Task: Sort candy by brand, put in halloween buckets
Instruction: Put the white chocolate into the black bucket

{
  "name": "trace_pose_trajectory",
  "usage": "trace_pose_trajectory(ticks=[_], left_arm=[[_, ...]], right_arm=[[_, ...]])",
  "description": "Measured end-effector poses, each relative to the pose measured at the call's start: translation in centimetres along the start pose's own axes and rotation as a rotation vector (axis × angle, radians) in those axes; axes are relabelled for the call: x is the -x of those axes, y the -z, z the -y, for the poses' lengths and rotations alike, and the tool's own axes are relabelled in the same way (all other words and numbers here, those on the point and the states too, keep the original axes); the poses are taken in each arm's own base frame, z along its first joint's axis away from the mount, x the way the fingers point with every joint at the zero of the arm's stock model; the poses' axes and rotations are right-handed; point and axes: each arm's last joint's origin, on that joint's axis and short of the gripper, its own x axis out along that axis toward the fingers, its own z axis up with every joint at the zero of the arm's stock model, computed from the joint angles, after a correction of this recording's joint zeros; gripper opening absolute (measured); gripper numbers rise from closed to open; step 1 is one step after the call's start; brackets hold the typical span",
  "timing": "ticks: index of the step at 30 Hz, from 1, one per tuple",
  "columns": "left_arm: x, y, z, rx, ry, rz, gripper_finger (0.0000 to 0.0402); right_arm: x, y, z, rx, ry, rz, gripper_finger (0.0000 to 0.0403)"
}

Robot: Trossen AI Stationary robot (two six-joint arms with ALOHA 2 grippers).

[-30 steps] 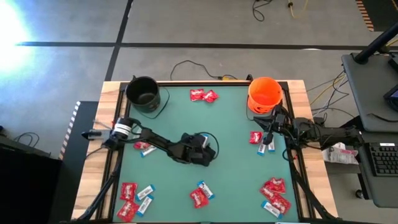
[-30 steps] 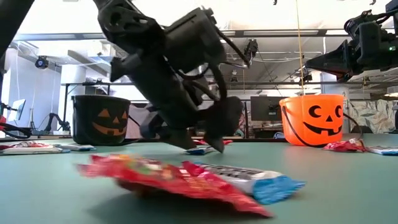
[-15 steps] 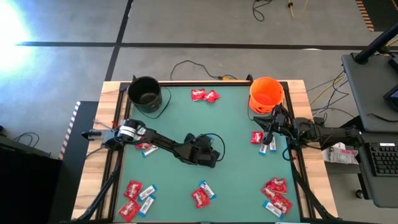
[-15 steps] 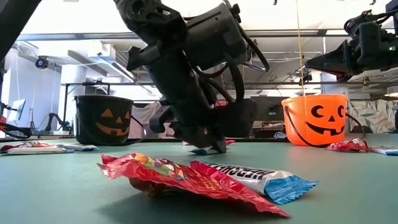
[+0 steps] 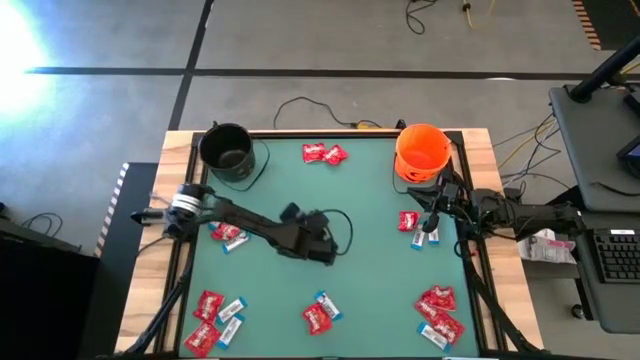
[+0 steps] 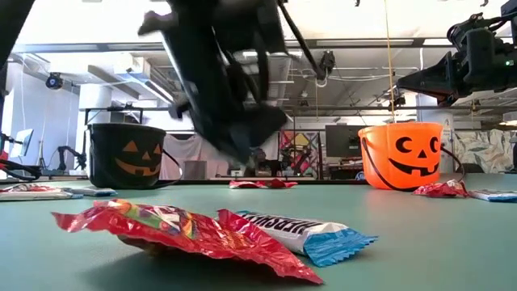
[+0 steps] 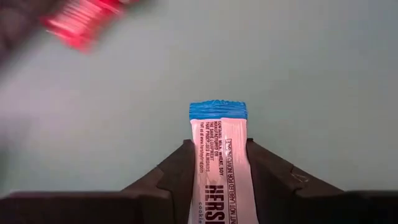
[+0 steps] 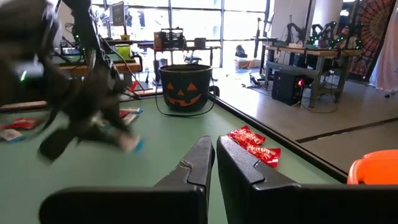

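My left gripper (image 5: 292, 213) hangs over the middle of the green table, shut on a white-and-blue candy bar (image 7: 217, 162). It shows blurred in the low view (image 6: 249, 152). My right gripper (image 5: 432, 207) waits shut (image 8: 216, 152) near the orange bucket (image 5: 423, 152). The black bucket (image 5: 229, 151) stands at the far left corner. Red packets and white-and-blue bars lie flat in small groups: far middle (image 5: 325, 154), left (image 5: 228, 235), near left (image 5: 215, 318), near middle (image 5: 320, 312), right (image 5: 415, 225), near right (image 5: 440, 315). My left gripper pinches the bar by its two long edges (image 7: 200, 158), one finger on each side. The fingers lie along the bar and point down toward the table. The bar's blue crimped end (image 7: 217, 111) sticks out past the fingertips, and the bar is clear of the table.
A raised black rim (image 5: 330, 133) runs around the green mat. In the low view a red packet and a bar (image 6: 218, 234) lie close to the camera. Each bucket has a thin handle (image 5: 262, 168) drooping onto the mat. Cables run beyond the far edge.
My left gripper has come down on a white-and-blue bar at the table's middle and shut on it. It then rose with the bar and went a little toward the left edge. The bar has left the table.
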Motion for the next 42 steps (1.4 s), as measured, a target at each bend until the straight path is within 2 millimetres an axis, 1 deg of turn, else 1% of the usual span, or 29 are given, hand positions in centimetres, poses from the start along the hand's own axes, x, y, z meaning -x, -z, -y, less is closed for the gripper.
trace_pose_trajectory(ticks=[4, 9, 12, 14, 16, 19, 22, 24, 27, 31, 34, 37, 42], left_arm=[[1.9, -1.5, -4.1, -0.028, -0.14, 0.015, 0.0107], [4.9, -3.4, -11.2, 0.083, -0.362, 0.107, 0.0107], [5.6, -4.0, -15.4, 0.174, -0.458, 0.14, 0.0107], [5.5, -4.3, -18.1, 0.245, -0.497, 0.14, 0.0107], [4.8, -4.3, -20.4, 0.305, -0.54, 0.125, 0.0107], [3.2, -4.1, -23.2, 0.368, -0.585, 0.062, 0.0107], [1.3, -4.6, -25.5, 0.364, -0.581, -0.027, 0.0108], [0.0, -5.0, -27.1, 0.362, -0.548, -0.09, 0.0108], [-1.9, -5.7, -29.5, 0.393, -0.435, -0.186, 0.0108], [-4.4, -5.9, -32.5, 0.447, -0.325, -0.269, 0.0108], [-5.5, -5.8, -34.1, 0.458, -0.285, -0.327, 0.0108], [-5.9, -5.9, -35.4, 0.47, -0.247, -0.39, 0.0108], [-6.9, -5.9, -36.7, 0.463, -0.167, -0.576, 0.0108]], right_arm=[[0.0, 0.0, 0.0, 0.0, 0.0, 0.0, 0.0018], [0.0, 0.0, 0.0, 0.0, 0.0, 0.0, 0.0018], [0.0, 0.0, 0.0, 0.0, 0.0, 0.0, 0.0018], [0.0, 0.0, 0.0, 0.0, 0.0, 0.0, 0.0018], [0.0, 0.0, 0.0, 0.0, 0.0, 0.0, 0.0018], [0.0, 0.0, 0.0, 0.0, 0.0, 0.0, 0.0018], [0.0, 0.0, 0.0, 0.0, 0.0, 0.0, 0.0018], [0.0, 0.0, 0.0, 0.0, 0.0, 0.0, 0.0018], [0.0, 0.0, 0.0, 0.0, 0.0, 0.0, 0.0018], [0.0, 0.0, 0.0, 0.0, 0.0, 0.0, 0.0018], [0.0, 0.0, 0.0, 0.0, 0.0, 0.0, 0.0018], [0.0, 0.0, 0.0, 0.0, 0.0, 0.0, 0.0018], [0.0, 0.0, 0.0, 0.0, 0.0, 0.0, 0.0018]])
